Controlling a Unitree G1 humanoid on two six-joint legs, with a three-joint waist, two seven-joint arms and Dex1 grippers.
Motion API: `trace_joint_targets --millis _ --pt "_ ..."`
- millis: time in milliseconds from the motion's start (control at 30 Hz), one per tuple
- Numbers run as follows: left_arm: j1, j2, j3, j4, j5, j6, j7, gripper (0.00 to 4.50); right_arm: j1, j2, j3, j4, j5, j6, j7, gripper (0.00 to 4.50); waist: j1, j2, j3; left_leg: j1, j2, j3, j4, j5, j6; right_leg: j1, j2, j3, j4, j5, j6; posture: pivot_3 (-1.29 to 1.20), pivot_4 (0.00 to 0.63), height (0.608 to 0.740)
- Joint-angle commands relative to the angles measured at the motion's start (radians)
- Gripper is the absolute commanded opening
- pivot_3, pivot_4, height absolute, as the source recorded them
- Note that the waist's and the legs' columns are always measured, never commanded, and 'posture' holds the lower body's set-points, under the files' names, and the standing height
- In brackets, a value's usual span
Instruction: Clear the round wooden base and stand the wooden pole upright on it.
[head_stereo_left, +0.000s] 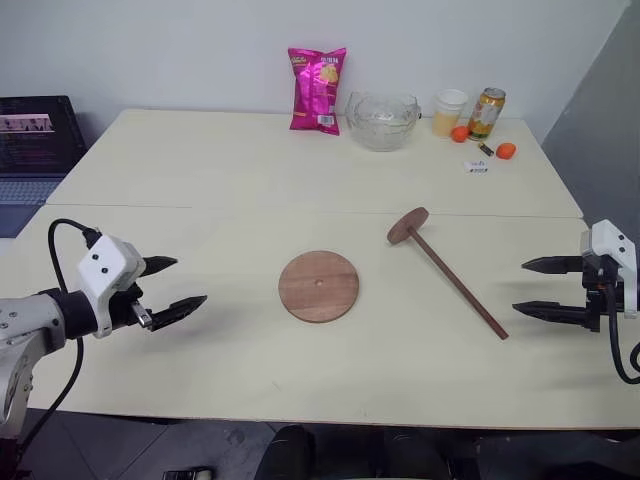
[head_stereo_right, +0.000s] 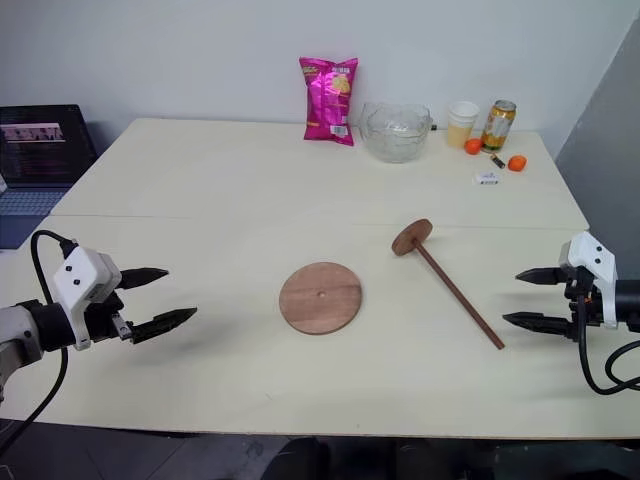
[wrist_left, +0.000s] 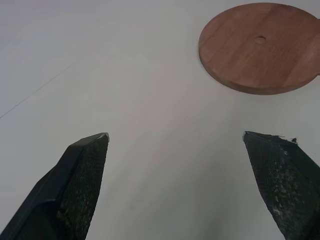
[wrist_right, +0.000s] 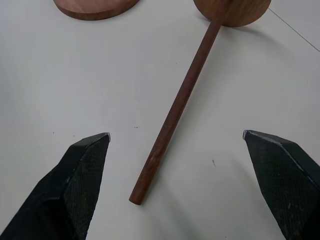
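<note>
The round wooden base (head_stereo_left: 318, 286) lies flat at the middle of the table with nothing on it, its small centre hole showing. To its right the wooden pole (head_stereo_left: 460, 287) lies on its side, its disc end (head_stereo_left: 408, 225) pointing away from me and its free tip (wrist_right: 136, 198) toward my right gripper (head_stereo_left: 540, 288). That gripper hovers open at the table's right side, a short way from the tip. My left gripper (head_stereo_left: 180, 284) hovers open at the left, well apart from the base (wrist_left: 260, 46).
At the table's far edge stand a pink snack bag (head_stereo_left: 317, 90), a glass bowl (head_stereo_left: 381, 121), a cup (head_stereo_left: 449, 112), a can (head_stereo_left: 487, 113), two orange caps (head_stereo_left: 506, 151) and a small white item (head_stereo_left: 476, 167). A laptop (head_stereo_left: 35, 140) sits at far left.
</note>
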Motion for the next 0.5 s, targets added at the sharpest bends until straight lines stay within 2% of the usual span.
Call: trace_joint_targets --millis 33,500 --pt "0.001 0.008 0.044 -0.031 -0.014 -0.035 -0.014 4.5 -0.021 -0.013 -0.029 -0.01 -0.004 -0.024 0.0 4.49 0.0 0.0 0.0 0.0 0.0 0.0 0.0 0.0 0.0 0.0 0.0 0.0 0.0 0.0 0.0 0.0 0.15 0.74" --pt "-0.002 0.015 0.044 -0.103 -0.067 0.011 -0.025 4.5 -0.088 -0.013 0.004 0.038 -0.039 -0.043 0.002 4.49 -0.001 0.0 0.0 0.0 0.0 0.0 0.0 0.0 0.0 0.0 0.0 0.0 0.0 0.0 0.0 0.0 0.15 0.74"
